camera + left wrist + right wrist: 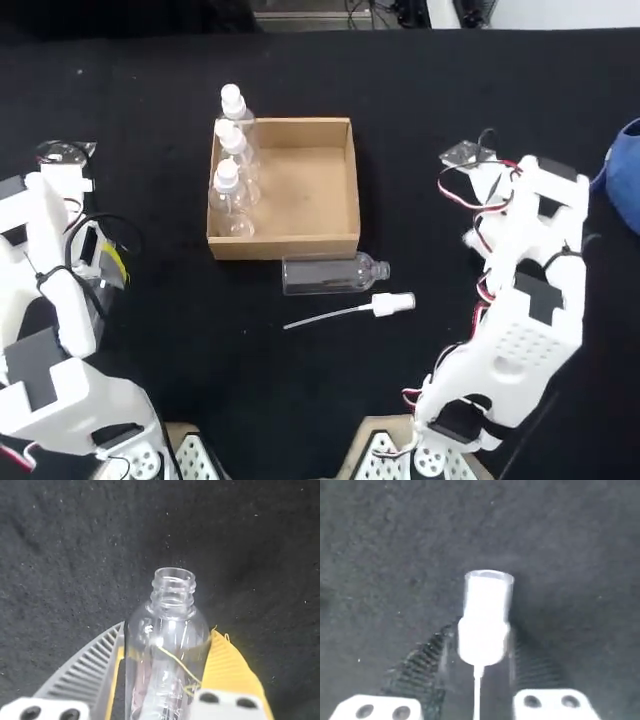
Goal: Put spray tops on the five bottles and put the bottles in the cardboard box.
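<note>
My left gripper point(169, 632), near the desk's point(300, 400) left edge, clamps an uncapped bottle point(172, 595) by its body, neck free. My right gripper point(482, 635) is closing on a spray top point(487, 610), ready for capping, I reckon.

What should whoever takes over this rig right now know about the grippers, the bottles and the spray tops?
Left gripper: shut on the held bottle, which has no top.
Right gripper: still closing on a spray top.
Done: three capped bottles stand in the cardboard box, along the wall on the left arm's side.
On the table: the lying bottle, uncapped, in front of the box, with the loose spray top beside it.
Left: cap both open bottles and box them.
</note>
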### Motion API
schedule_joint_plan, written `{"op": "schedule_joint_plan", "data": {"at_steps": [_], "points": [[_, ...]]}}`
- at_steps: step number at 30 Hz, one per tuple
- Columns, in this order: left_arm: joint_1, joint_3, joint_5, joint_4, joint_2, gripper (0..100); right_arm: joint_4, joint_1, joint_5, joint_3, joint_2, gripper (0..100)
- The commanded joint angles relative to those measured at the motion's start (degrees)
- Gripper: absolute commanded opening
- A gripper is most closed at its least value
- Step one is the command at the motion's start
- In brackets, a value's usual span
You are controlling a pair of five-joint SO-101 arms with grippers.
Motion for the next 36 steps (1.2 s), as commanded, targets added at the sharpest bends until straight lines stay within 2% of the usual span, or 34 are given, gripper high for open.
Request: {"op": "schedule_joint_plan", "data": {"at_steps": [1,5,9,17,25,29,33,36], "points": [[0.75,-3.56,0.44,1.93,-3.16,3,0.09,0.79,-3.60,0.66,-7.16,2.0],[0.57,-2.86,2.64,1.67,-9.14,3,0.26,0.09,-12.31,1.10,-16.84,1.1],[1.01,-1.19,2.99,1.58,-18.20,3,0.35,-1.58,-26.73,1.19,-25.54,1.1],[6.55,5.41,5.98,1.41,-29.71,3,0.88,-6.15,-46.42,1.19,-39.60,1.1],[6.99,13.67,6.51,-5.45,-45.54,3,6.42,-12.13,-56.97,-1.10,-52.88,1.1],[9.36,11.12,10.46,-6.24,-51.78,3,4.40,-12.84,-62.86,-4.62,-57.01,1.1],[14.99,5.32,14.33,-6.15,-55.82,3,3.16,-12.84,-66.81,-9.27,-59.82,1.1],[21.85,1.89,17.05,-6.24,-58.46,3,3.16,-12.84,-68.04,-13.67,-60.44,1.1]]}}
